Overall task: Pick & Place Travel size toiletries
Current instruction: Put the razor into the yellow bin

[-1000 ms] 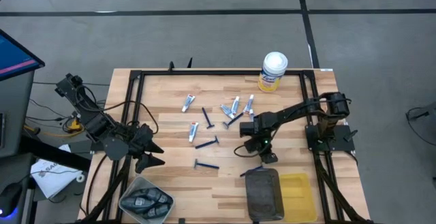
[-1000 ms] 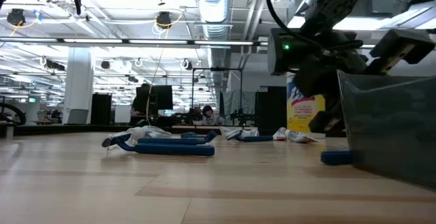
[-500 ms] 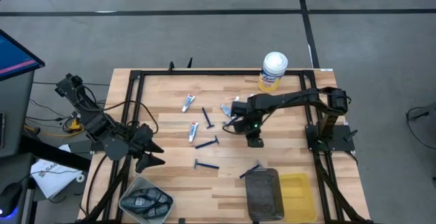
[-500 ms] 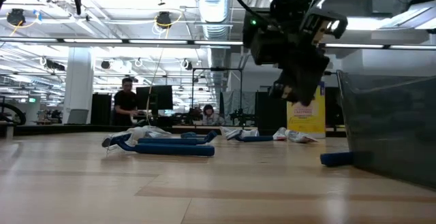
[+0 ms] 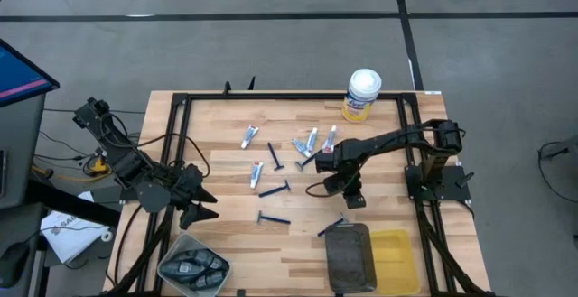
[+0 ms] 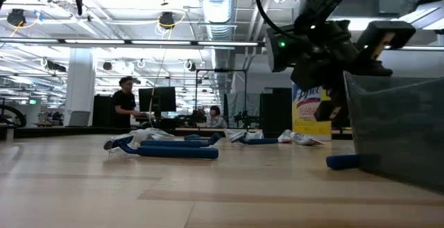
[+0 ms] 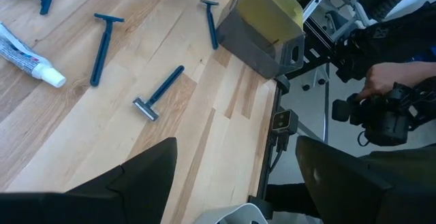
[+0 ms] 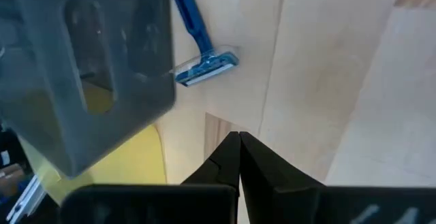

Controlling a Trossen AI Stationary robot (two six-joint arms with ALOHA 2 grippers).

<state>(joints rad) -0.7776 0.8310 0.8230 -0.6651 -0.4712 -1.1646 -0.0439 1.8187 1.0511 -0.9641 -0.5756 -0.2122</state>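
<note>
right claw hangs over the front-right part of the table, a little above the wood in the low view. in its wrist view the two dark fingers meet tip to tip with nothing between them: clenched, empty.

nearest item is a blue razor lying just beyond the fingertips, its head toward the claw and its handle running away alongside a grey bin. from above, this razor lies between the claw and the grey bin, its long axis slanted, one end touching or nearly touching the bin's rim. a yellow bin sits directly beside the grey one.

judgement: the razor lies toward the front edge from the claw, so a short move forward with opened fingers, set across the handle, would suit. the bin wall close by could crowd the grasp.

other toiletries lie well apart from the claw, toward mid-table: more razors, and small white tubes near a yellow can at the back.

left claw waits at the left edge, fingers spread and empty, near a clear tub. the right arm is plainly the nearer to the razor by the bin.
</note>
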